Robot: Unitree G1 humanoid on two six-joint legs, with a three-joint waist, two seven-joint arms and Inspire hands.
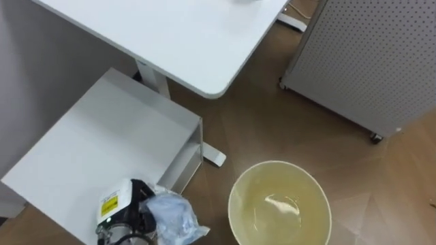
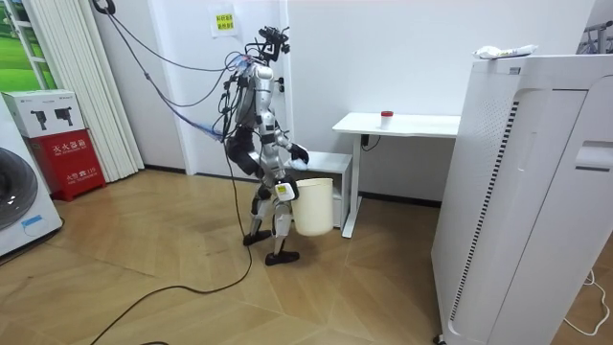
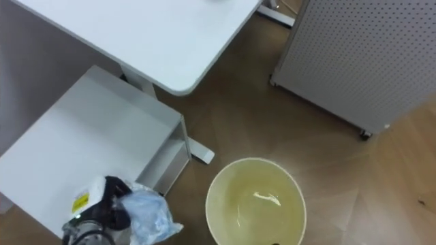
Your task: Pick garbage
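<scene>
At the lower left of the eye views: garbage [image 1: 176, 219] is a pale blue crumpled wad that looks like thin plastic film or a bag. It's held up in the left hand [image 1: 128, 207], off every surface, just past the front corner of the low white table [image 1: 102, 136]. Left hand is clenched on it, dark fingers dug into the wad's left side. Most of the wad bulges out to the right, with a loose flap at the bottom.

Handling, my read: very light, soft, no stiffness, springs back when squeezed. Film is likely slick, so a fingertip pinch could slide off. Better a full fistful through the middle of the bunch than the flap. Not fragile, so squeeze freely. May cling to the fingers or drift on release rather than drop straight.

Cream bin [image 1: 235, 204] is held up off the wood floor [image 1: 259, 129] by its rim in the right hand, just right of the wad, mouth open, nothing visible inside. Wad isn't over the rim; a strip of floor shows between. Next move probably: carry it right over the mouth, then let go.

Right hand [image 2: 283, 192] hangs low by the hip in the room view; it's closed on the bin's rim.

Beyond that: white desk [image 1: 170, 34] above the low table, perforated white panel [image 1: 368, 61] on small wheels, apart from the bin. Robot stands upright at the bin.
</scene>
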